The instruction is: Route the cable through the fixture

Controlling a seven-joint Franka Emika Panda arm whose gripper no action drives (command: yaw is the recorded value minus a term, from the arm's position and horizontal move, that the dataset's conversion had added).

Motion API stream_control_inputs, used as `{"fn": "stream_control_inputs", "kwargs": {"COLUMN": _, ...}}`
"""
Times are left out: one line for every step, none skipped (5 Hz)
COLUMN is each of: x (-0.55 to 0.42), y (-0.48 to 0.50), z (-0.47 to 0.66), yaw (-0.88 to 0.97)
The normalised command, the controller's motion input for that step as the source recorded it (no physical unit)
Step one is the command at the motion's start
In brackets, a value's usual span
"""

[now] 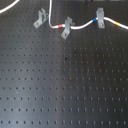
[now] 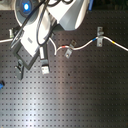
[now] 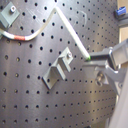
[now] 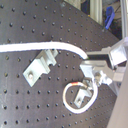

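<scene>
The white cable (image 1: 80, 26) runs through the upright arch bracket (image 1: 100, 19) and the middle slanted clip (image 1: 66, 28), with a red band (image 1: 60, 26) just past that clip. It then climbs out of the first exterior view's top edge. The left slanted clip, the fixture (image 1: 40, 19), has no cable in its fork. In both wrist views my gripper (image 3: 92, 58) (image 4: 89, 70) is shut on the cable (image 3: 70, 32) (image 4: 50, 47), which passes close beside the fixture (image 3: 57, 67) (image 4: 40, 65) without sitting in it. The arm hides the fixture in the second exterior view, where the gripper (image 2: 44, 64) hangs low over the board.
The black perforated board (image 1: 65, 85) fills both exterior views. Another stretch of white cable (image 1: 12, 9) crosses the first exterior view's upper left corner. Blue and yellow bands (image 1: 114, 23) mark the cable on either side of the arch bracket. A thin wire loop (image 4: 75, 97) hangs from the gripper.
</scene>
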Motion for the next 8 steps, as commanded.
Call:
{"fn": "stream_control_inputs", "kwargs": {"x": -0.108, "y": 0.081, "z": 0.44, "yaw": 0.0}}
{"fn": "stream_control_inputs", "kwargs": {"x": -0.121, "y": 0.016, "z": 0.43, "yaw": 0.0}}
{"fn": "stream_control_inputs", "kwargs": {"x": -0.143, "y": -0.076, "z": 0.37, "yaw": -0.11}}
{"fn": "stream_control_inputs", "kwargs": {"x": -0.253, "y": -0.294, "z": 0.41, "yaw": -0.39}}
{"fn": "stream_control_inputs", "kwargs": {"x": -0.336, "y": -0.368, "z": 0.27, "yaw": -0.32}}
{"fn": "stream_control_inputs", "kwargs": {"x": -0.156, "y": -0.003, "z": 0.17, "yaw": 0.0}}
{"fn": "stream_control_inputs", "kwargs": {"x": -0.176, "y": 0.011, "z": 0.34, "yaw": 0.09}}
{"fn": "stream_control_inputs", "kwargs": {"x": -0.225, "y": -0.124, "z": 0.43, "yaw": 0.29}}
